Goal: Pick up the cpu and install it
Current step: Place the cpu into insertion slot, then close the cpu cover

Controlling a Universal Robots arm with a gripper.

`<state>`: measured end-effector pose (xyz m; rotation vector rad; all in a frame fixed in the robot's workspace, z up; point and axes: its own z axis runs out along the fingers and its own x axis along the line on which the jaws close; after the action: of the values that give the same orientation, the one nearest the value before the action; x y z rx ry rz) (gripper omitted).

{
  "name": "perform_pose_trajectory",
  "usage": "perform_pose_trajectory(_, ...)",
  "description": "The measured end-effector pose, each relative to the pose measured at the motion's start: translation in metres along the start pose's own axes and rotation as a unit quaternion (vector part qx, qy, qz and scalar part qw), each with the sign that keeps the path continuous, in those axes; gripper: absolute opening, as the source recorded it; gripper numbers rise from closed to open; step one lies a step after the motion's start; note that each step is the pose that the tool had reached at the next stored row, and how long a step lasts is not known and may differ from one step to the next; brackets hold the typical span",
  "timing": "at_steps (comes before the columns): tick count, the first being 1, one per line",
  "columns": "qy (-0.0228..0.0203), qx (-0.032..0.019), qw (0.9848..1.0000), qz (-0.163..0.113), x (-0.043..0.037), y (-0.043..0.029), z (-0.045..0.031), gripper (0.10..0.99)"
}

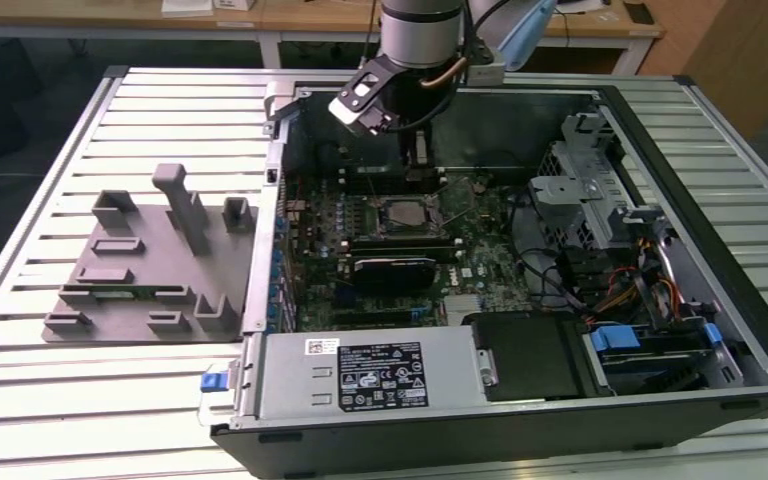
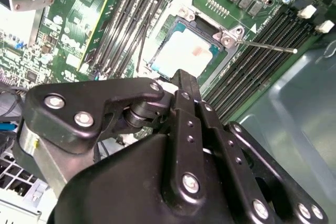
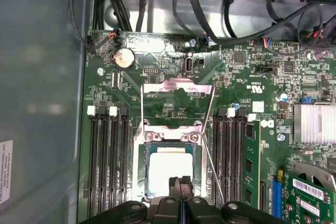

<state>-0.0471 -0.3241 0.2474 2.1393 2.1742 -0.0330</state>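
The cpu [image 3: 167, 167] is a small flat square chip with a silvery-grey top that glares pale. It lies level in the socket [image 3: 140, 145] on the motherboard [image 3: 157, 61], framed by the socket's metal rim, between two banks of long slots. The second wrist view shows a faint pinkish patch on the cpu [image 2: 184, 56].

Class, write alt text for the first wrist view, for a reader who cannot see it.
The shut gripper hovers over the silvery cpu, which lies in its socket on a green motherboard. The metal cover is flipped open, and black memory slots flank the socket.
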Motion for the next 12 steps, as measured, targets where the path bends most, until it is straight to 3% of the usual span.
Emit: perform_pose_trajectory(12, -0.0002, -0.0012, 1.0, 0.0, -0.0002, 0.0001, -0.0027, 0.106)
